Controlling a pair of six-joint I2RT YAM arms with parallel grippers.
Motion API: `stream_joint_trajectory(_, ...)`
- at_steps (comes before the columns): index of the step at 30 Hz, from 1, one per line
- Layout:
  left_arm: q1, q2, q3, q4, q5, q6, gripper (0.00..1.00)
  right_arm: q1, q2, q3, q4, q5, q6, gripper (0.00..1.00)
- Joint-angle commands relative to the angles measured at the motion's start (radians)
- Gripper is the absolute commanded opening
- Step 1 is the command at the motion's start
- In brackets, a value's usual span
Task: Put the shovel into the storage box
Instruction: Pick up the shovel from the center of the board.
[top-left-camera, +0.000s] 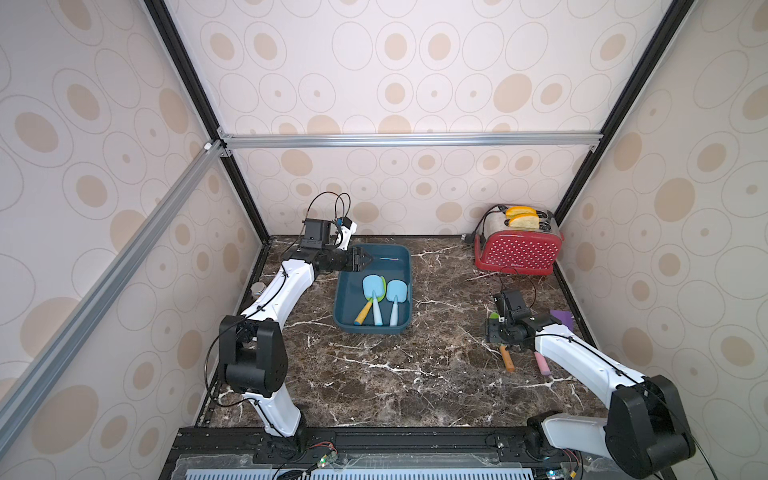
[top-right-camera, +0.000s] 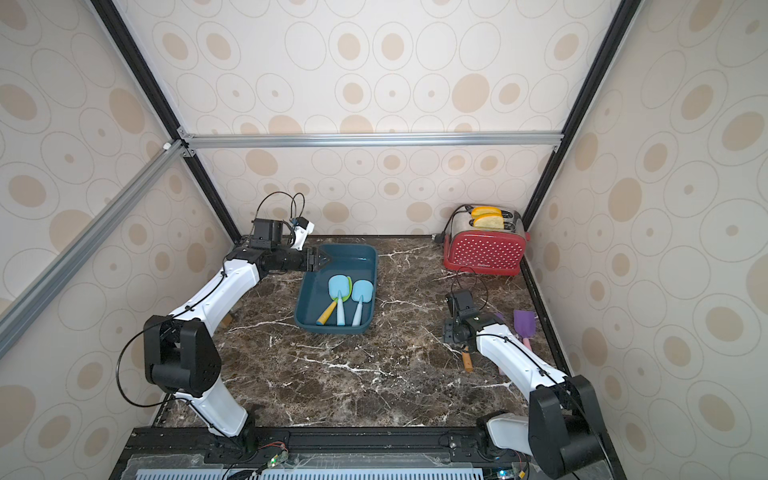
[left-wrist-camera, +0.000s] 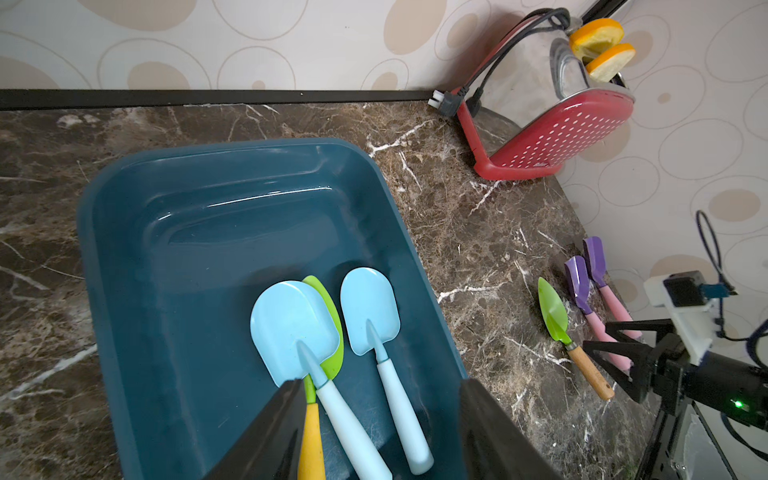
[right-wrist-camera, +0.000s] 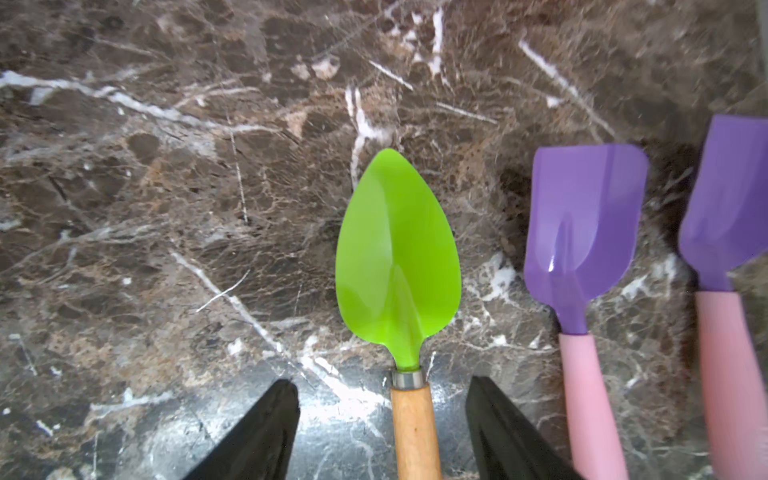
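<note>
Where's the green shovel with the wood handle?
Right wrist view: the green shovel lies on the table's right side, beside two purple shovels, below the right gripper.

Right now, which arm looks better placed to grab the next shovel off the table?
The right. The right gripper, open, hovers above the handle of the green shovel; the left gripper hangs open over the box.

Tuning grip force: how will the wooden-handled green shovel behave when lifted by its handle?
The green shovel looks stiff: hard glossy blade, wooden handle. Its round handle may twist once the right gripper closes. Wide blade could tip it forward.
</note>
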Motion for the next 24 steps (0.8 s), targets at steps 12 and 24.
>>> stream_joint_trajectory(12,-0.001,-0.057,-0.066,0.069,0.031,-0.025,0.63,-0.016,-0.048,-0.141,0.031,-0.060,0.154,0.68)
stream_joint_trajectory(24,-0.001,-0.083,-0.107,0.093,0.039,-0.043,0.64,-0.020,-0.116,-0.234,0.025,-0.076,0.186,0.59)
